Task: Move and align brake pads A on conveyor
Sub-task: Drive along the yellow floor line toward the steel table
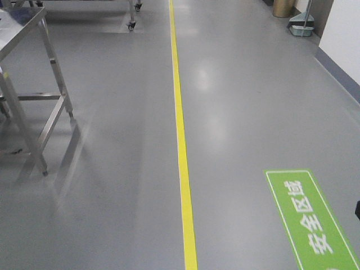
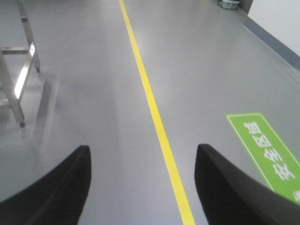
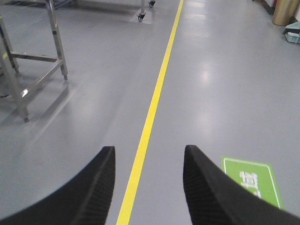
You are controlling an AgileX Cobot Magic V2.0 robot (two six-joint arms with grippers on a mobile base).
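Closest to me, the left hand has its two black fingers spread wide, with nothing gripped. Between them I see only the floor and a yellow line. The right hand is the same: fingers apart and holding nothing, with the line passing between them. A green sign with white characters lies on the floor to the right of the line. To the left stands a steel bench; I see its legs and one corner of its top. Farther back there is a castor left of the line, and a gold bin at the far right. I cannot tell where the pads or the conveyor are; no view shows them.
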